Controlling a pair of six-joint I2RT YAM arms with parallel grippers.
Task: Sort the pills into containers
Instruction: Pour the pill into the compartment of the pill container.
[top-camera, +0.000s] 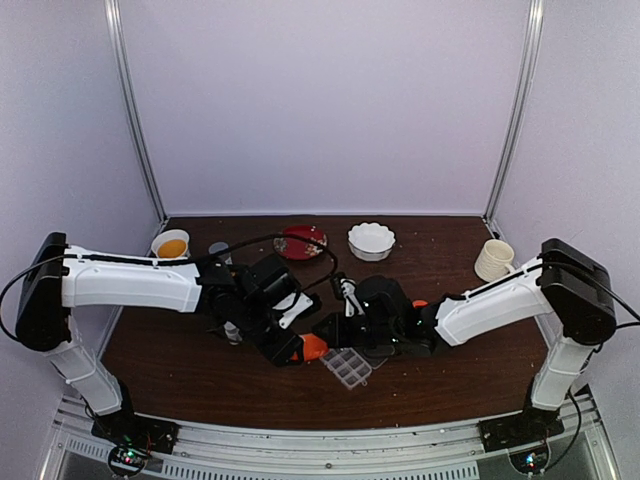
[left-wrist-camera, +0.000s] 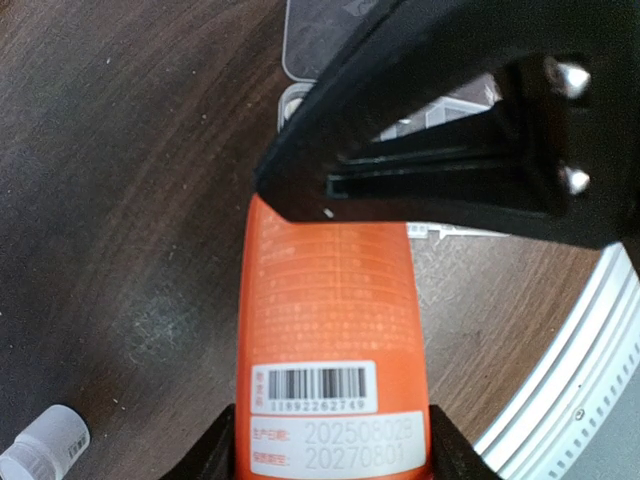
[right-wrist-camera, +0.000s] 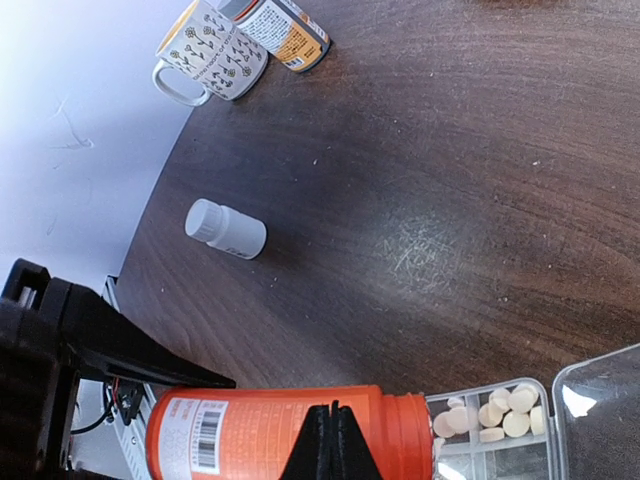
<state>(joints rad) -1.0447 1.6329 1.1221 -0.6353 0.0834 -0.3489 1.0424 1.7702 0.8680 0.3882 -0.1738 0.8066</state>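
Orange pill bottle lies clamped in left gripper, mouth at pill box holding cream tablets; right gripper closed.

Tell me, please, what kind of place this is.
Probably a laboratory robot cell: a dark wooden table enclosed by plain pale walls and metal posts, with an orange pill bottle and clear pill box.

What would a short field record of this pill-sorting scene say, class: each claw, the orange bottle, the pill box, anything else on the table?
Left claw: closed on the orange bottle
Right claw: shut, holding nothing, at the bottle's side
Bottle pose: held sideways, mouth at the pill box
Box: lid open, two cells hold cream pills
Also on table: small white bottle standing upright, patterned mug
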